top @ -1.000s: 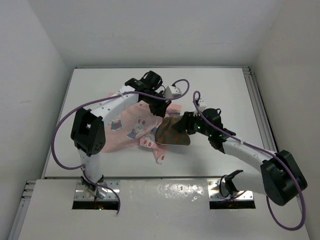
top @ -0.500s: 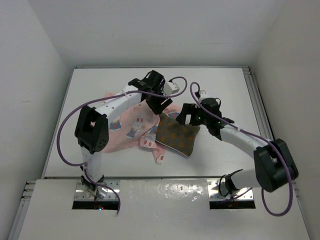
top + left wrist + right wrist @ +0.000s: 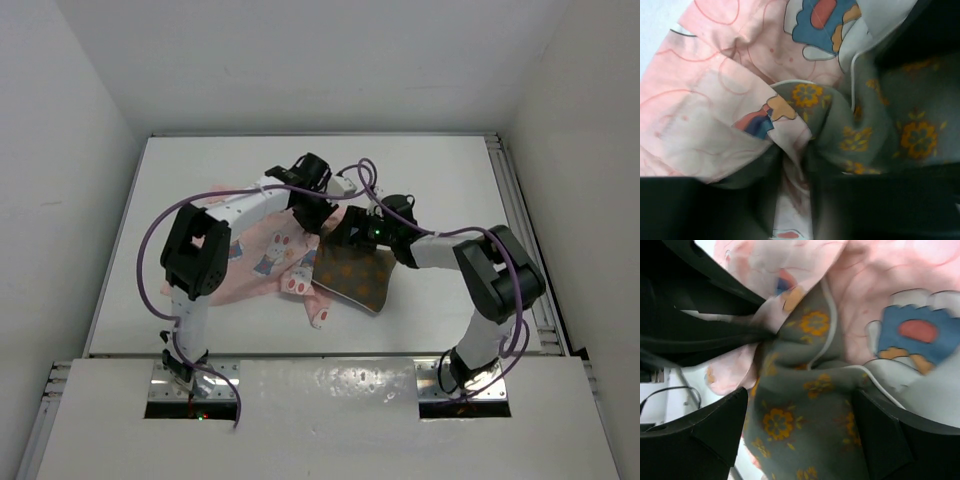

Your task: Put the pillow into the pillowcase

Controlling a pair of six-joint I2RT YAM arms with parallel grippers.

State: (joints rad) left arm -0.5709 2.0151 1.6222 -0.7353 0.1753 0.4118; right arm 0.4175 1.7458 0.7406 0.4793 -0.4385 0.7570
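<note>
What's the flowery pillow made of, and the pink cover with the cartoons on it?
The pillow looks like woven cloth, matte grey-brown, printed with orange flowers and edged with a light cord. It bulges softly, so it is probably stuffed. The pillowcase looks like thin, matte pink printed fabric, maybe cotton, since it folds and wrinkles easily.

On the table (image 3: 440, 170), the pillowcase (image 3: 262, 250) lies left of the pillow (image 3: 352, 275), overlapping its far-left corner. My left gripper (image 3: 318, 220) and right gripper (image 3: 347, 235) meet there, the left one behind.
</note>
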